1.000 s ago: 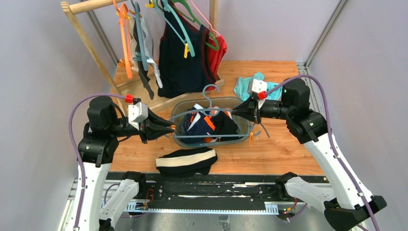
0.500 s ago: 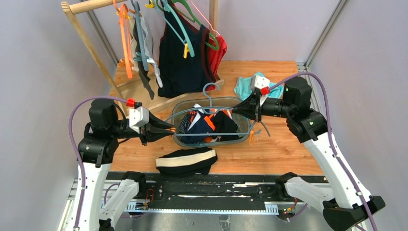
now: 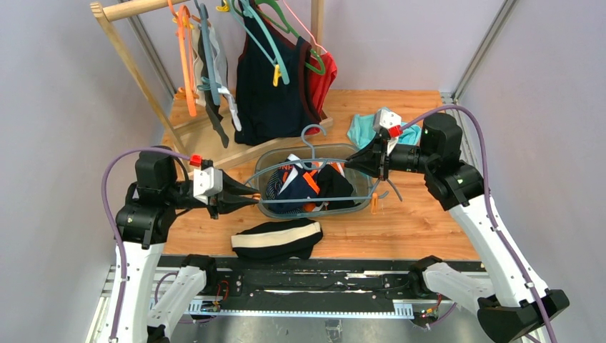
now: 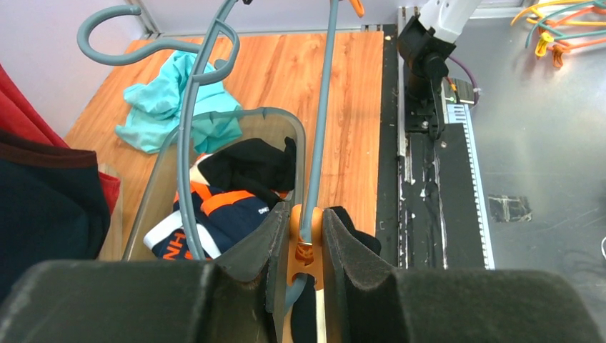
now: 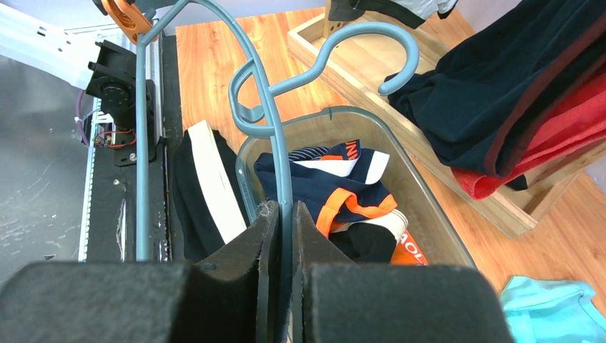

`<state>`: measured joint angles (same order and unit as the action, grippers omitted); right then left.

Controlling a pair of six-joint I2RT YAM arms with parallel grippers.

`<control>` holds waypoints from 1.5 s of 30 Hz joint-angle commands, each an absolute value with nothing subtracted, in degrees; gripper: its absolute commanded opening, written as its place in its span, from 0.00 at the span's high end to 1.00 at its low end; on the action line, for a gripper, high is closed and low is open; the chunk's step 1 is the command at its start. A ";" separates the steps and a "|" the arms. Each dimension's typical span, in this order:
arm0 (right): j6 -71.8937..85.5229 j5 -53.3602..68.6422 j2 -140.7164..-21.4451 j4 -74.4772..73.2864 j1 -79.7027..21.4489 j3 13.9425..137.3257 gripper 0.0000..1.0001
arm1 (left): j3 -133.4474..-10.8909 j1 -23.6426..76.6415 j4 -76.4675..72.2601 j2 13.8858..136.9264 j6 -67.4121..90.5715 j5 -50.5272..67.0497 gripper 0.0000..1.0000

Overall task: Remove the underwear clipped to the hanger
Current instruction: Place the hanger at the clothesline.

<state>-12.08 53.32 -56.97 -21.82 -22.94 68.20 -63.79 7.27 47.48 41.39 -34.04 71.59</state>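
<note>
I see the grey-blue hanger (image 4: 321, 128) roughly flat above the clear tub (image 3: 300, 213), with its hook toward 12 o'clock and an orange clip (image 4: 304, 246) at each end, at 3 and 9 o'clock. Under it, inside the tub, is a crumpled heap of briefs. A navy pair (image 3: 293, 184) with orange trim and a white lettered band is at 9 o'clock, and a black pair (image 3: 334, 184) is at 3. A dark pair (image 3: 277, 239) with a beige waistband lies on the table (image 3: 400, 229) at the tub's 6 o'clock.
</note>
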 commanded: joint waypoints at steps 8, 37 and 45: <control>-14.44 54.00 -55.85 -18.90 -20.92 66.82 0.99 | -64.94 7.38 53.00 40.23 -39.35 70.02 0.66; -32.00 63.78 -57.25 -22.34 -23.23 68.04 0.99 | -69.31 7.38 38.74 47.47 3.42 56.12 0.15; -31.25 63.06 -57.23 -21.38 -23.98 68.37 0.99 | -64.64 9.10 38.80 50.62 6.55 60.37 0.24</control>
